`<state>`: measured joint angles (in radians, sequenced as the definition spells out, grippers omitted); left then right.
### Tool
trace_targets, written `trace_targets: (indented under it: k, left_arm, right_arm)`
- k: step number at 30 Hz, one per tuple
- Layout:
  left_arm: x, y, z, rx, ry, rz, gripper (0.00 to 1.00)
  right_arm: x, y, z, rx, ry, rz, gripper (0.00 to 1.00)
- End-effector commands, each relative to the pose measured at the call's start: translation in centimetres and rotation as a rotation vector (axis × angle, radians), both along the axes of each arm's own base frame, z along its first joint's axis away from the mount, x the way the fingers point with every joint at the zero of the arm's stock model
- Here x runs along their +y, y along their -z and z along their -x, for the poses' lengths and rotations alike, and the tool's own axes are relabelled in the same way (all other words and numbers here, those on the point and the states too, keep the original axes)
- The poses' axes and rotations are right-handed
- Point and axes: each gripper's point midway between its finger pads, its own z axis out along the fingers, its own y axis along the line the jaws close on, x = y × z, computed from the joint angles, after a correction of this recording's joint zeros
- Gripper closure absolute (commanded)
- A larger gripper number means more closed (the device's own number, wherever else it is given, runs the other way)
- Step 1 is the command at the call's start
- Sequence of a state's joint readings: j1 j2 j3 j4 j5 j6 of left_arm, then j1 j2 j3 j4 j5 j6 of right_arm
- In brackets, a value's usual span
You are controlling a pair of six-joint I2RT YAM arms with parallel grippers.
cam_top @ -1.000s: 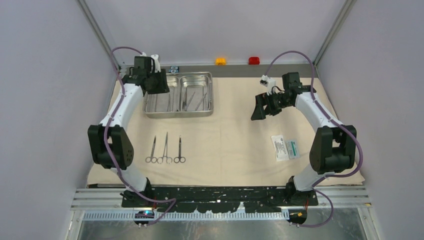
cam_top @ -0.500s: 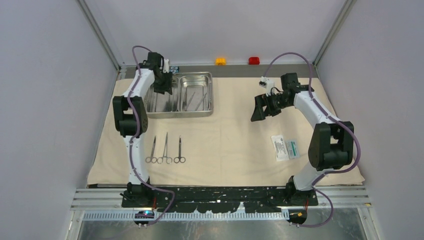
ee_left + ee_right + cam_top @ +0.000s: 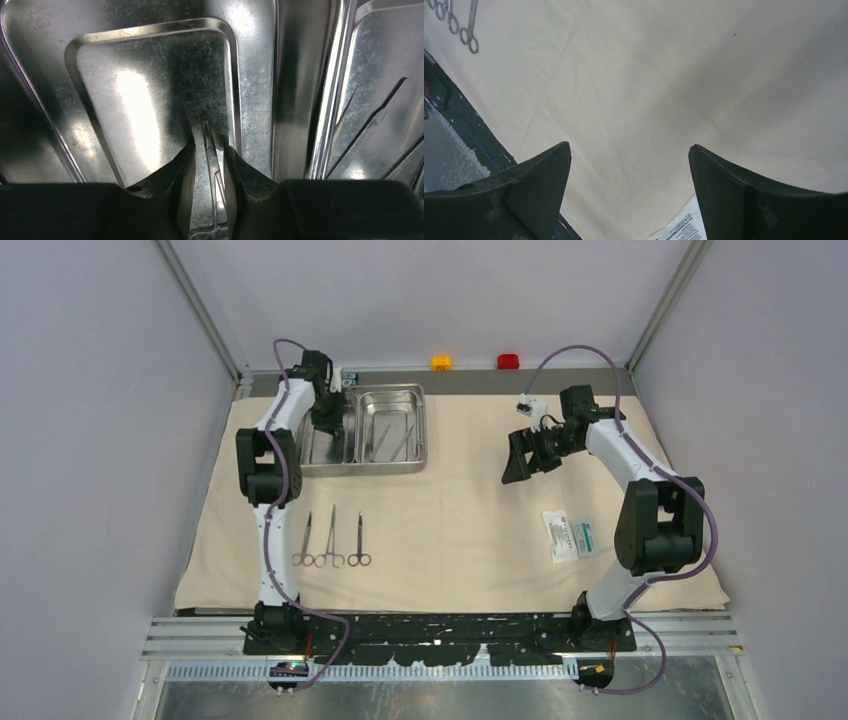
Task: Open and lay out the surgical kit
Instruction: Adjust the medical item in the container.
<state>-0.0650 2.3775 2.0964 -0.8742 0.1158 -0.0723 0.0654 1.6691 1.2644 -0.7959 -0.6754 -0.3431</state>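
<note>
The steel tray (image 3: pixel 398 462) sits at the far left of the spread beige cloth (image 3: pixel 460 530), and the left gripper (image 3: pixel 328 418) is down inside its left compartment. From overhead the arm hides what lies there. The left wrist camera shows it: one slim metal tool (image 3: pixel 211 172) lies on the compartment floor, running straight between the fingers (image 3: pixel 182 170). They stand narrowly apart on either side of it, and whether they already press on it cannot be told. That camera also catches thin straight tools (image 3: pixel 372 120) leaning in the right compartment. On the cloth nearer the arm bases, three ring-handled tools (image 3: pixel 330 540) lie side by side, well apart from the tray. A white-and-green packet (image 3: pixel 572 535) lies on the right side of the cloth. The right gripper (image 3: pixel 518 458) hangs above bare cloth, far of the packet. Its own camera shows its jaws spread wide with nothing between them, a corner of the packet at the bottom edge, and the ring handles at the upper left. An orange button (image 3: pixel 441 362) and a red button (image 3: pixel 508 361) sit beyond the cloth's far edge.
</note>
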Motion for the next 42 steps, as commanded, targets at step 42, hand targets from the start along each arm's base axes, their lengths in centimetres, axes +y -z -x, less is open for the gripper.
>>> trace_targets:
  k: [42]
  left_arm:
    - [2.1,-1.8,-11.0,-0.310,-0.071,-0.097,0.98]
  right_arm:
    - [0.1,-1.1,-0.9,-0.029,-0.030,-0.006,0.08]
